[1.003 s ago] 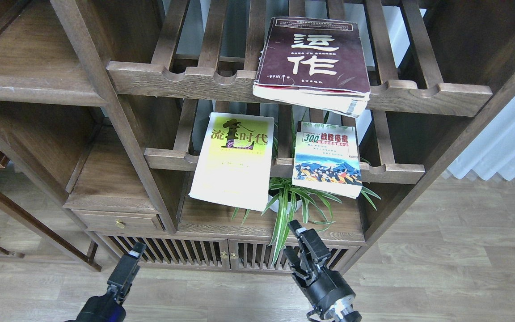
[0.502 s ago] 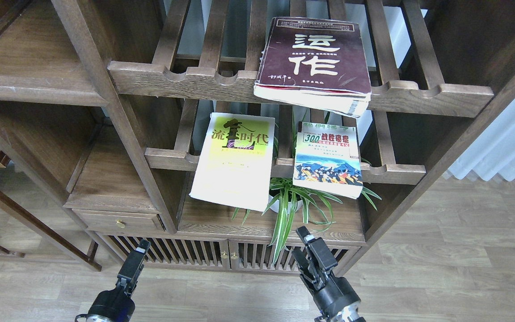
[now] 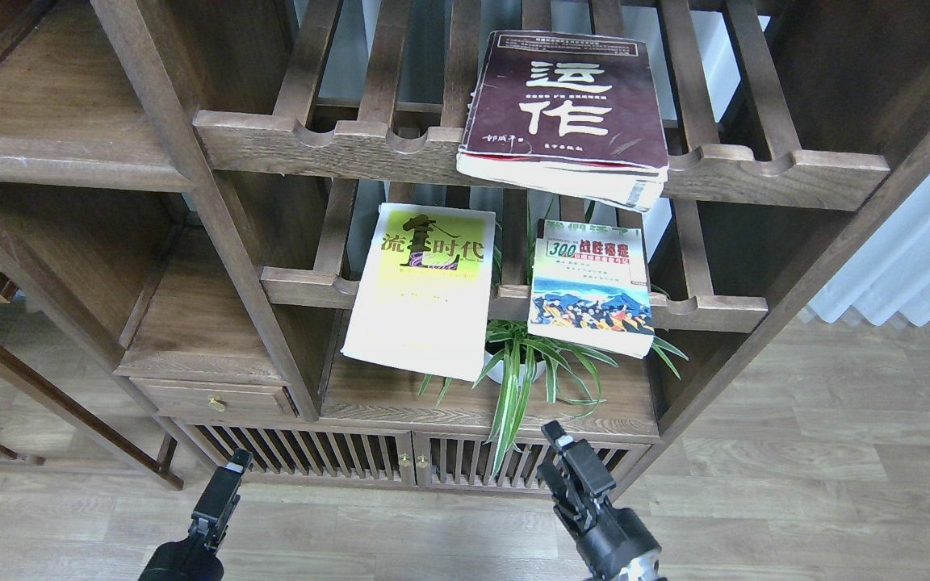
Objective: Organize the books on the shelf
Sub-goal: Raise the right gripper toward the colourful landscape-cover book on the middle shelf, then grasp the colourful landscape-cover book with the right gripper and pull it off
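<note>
The thick maroon book [image 3: 566, 113] lies flat on the upper slatted rack and overhangs its front rail. The yellow-green-and-white book [image 3: 425, 290] and the smaller "300" book [image 3: 590, 286] lie side by side on the lower slatted rack, both jutting forward. A solid flat shelf board [image 3: 53, 121] is at the upper left and holds nothing. My left gripper [image 3: 231, 476] is low at the bottom left, seen edge-on and holding nothing. My right gripper [image 3: 559, 456] is low at the bottom centre, below the books, its two fingers slightly apart and empty.
A potted spider plant [image 3: 525, 367] stands on the bottom solid board [image 3: 384, 399], under the two lower books. Another solid board over a small drawer [image 3: 198, 331] is at the lower left. Slatted cabinet doors [image 3: 336, 456] are below. White curtains [image 3: 909, 258] hang at the right.
Both arms have sunk toward the bottom edge; the right gripper dropped steadily, the left rose a little and then dropped. The books have not moved.
</note>
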Robot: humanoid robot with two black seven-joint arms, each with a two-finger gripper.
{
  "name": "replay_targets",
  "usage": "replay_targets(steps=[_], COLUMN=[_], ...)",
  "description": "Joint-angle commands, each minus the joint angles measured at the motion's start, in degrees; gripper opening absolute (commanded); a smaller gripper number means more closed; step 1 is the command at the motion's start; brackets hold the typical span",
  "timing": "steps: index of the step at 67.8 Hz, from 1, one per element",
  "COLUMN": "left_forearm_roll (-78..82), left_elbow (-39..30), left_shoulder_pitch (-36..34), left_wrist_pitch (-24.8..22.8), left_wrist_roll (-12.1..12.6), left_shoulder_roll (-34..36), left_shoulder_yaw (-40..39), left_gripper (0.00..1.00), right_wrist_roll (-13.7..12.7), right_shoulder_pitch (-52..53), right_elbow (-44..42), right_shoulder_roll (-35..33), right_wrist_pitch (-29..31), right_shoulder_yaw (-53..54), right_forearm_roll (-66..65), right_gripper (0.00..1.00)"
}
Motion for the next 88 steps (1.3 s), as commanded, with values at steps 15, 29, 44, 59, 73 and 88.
replay_targets(steps=[15, 29, 44, 59, 73, 88], left_forearm_roll=[-0.23, -2.16, -4.36, -4.44, -4.71, -4.8], left_elbow=[0.32, 0.76, 0.76, 0.76, 0.85, 1.99], left_shoulder_pitch=[2.66, 3.1, 3.01, 3.28, 3.36, 3.28], left_wrist_pitch=[0.0, 0.0, 0.0, 0.0, 0.0, 0.0], left_wrist_roll=[-0.08, 0.09, 0.18, 0.18, 0.01, -0.17], left_shoulder_roll=[1.77, 2.48, 3.18, 3.18, 3.18, 3.18], left_shoulder_yaw=[-4.29, -4.82, -4.91, -4.91, -5.0, -5.44], left_gripper=[1.0, 1.0, 1.0, 1.0, 1.0, 1.0], right_wrist_roll=[0.01, 0.1, 0.45, 2.47, 3.87, 4.05], right_shoulder_pitch=[1.22, 4.21, 6.67, 8.6, 9.13, 9.22], right_elbow=[5.39, 5.39, 5.21, 3.28, 2.75, 2.13], right_shoulder_roll=[0.81, 0.81, 1.07, 1.34, 1.69, 1.87], right_wrist_pitch=[-0.01, -0.01, -0.01, -0.01, -0.01, -0.01], right_shoulder_yaw=[-0.02, 0.16, 0.25, 3.15, 5.52, 5.61], right_forearm_roll=[0.04, 0.13, 0.57, 0.57, 2.06, 3.82], right_gripper=[1.0, 1.0, 1.0, 0.99, 0.84, 0.6])
